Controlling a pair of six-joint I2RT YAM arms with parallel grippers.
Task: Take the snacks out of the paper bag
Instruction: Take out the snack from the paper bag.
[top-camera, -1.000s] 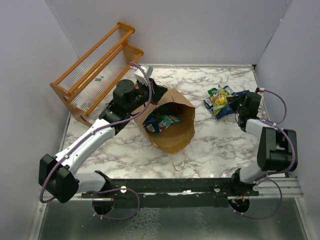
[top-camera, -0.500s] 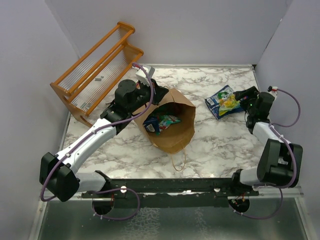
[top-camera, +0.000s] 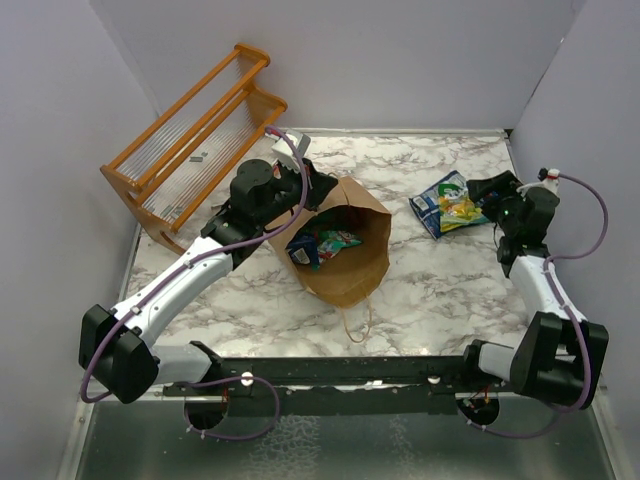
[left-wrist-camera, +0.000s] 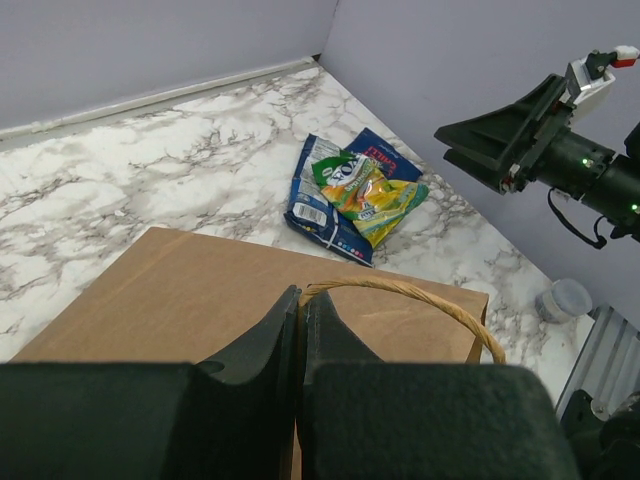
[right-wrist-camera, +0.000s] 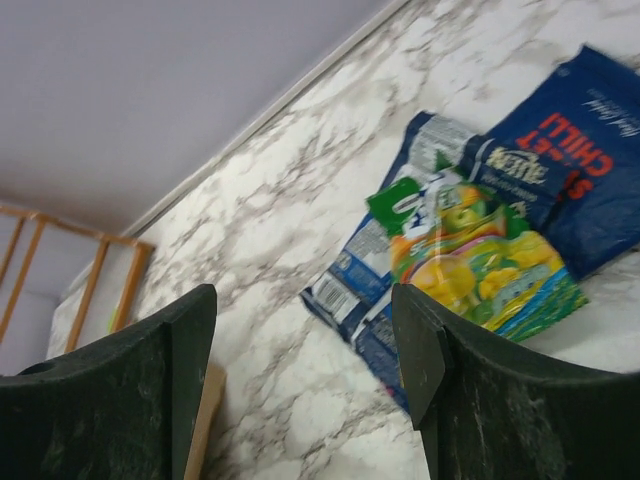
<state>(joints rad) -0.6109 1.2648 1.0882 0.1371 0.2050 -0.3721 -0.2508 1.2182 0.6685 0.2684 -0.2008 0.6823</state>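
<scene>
Left hand (left-wrist-camera: 301, 297): pressed together, pinching the paper bag (left-wrist-camera: 180, 285) handle.
Right hand (right-wrist-camera: 303, 320): spread, empty, near snacks (right-wrist-camera: 470, 250) on worktop (right-wrist-camera: 290, 200).

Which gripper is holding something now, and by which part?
The left gripper pinches the paper bag by its handle. The right gripper is open, holding nothing.

we see a white marble table (top-camera: 440, 290). a brown paper bag (top-camera: 350, 275) rests near its middle, mouth open. toward the far right lie dark blue packets (top-camera: 427, 210), overlapping, with a yellow-green packet (top-camera: 460, 205) on top of them. an orange wooden rack (top-camera: 190, 150) sits at the far left corner.
</scene>
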